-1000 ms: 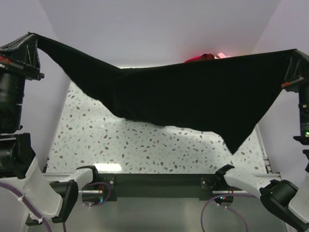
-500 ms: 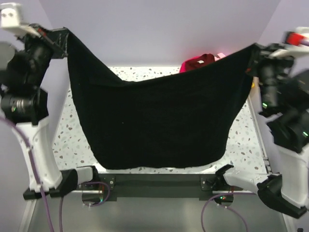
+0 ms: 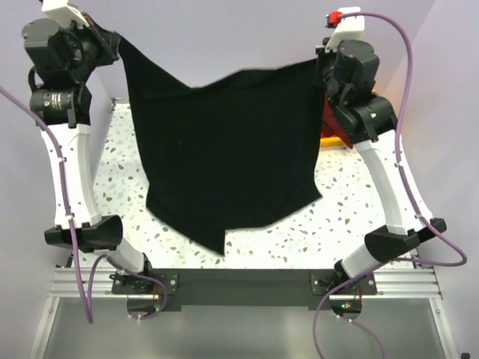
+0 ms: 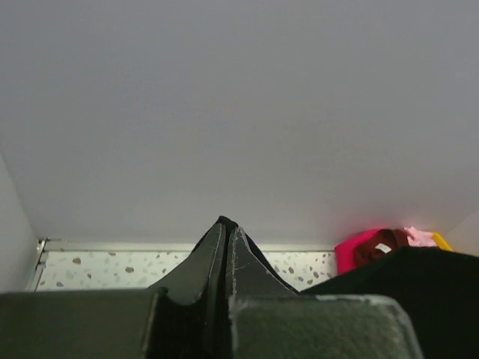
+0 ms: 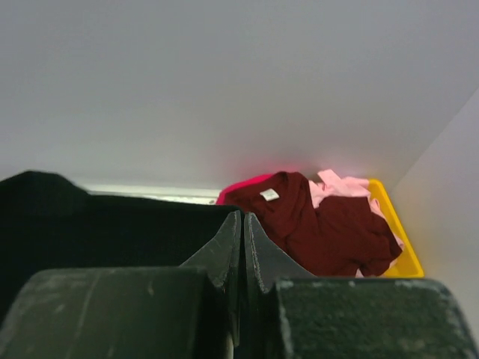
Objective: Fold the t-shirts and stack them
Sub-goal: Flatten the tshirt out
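Top view: your left gripper (image 3: pixel 111 41) and right gripper (image 3: pixel 320 66) now sit lower and closer together than a second ago, so the black t-shirt (image 3: pixel 224 157) hangs lengthwise over the table (image 3: pixel 352 209), likely ready to lay flat. Left wrist: jaws pinched together on a black corner. Right wrist: same clamp, and you see the maroon t-shirt (image 5: pixel 322 224) and pale pink t-shirt (image 5: pixel 337 187) heaped in the yellow tray (image 5: pixel 394 235), mostly hidden from above.

On my feed I see a white tabletop (image 3: pixel 359 209) flecked with grey and brown chips. It is boxed in by plain pale lavender walls: a back wall (image 3: pixel 224 37), a left wall (image 3: pixel 11 194) and a right wall (image 3: pixel 453 112). The light is soft and even. An aluminium rail (image 3: pixel 408 282) runs along the near edge, with a dull grey panel (image 3: pixel 247 333) below it.
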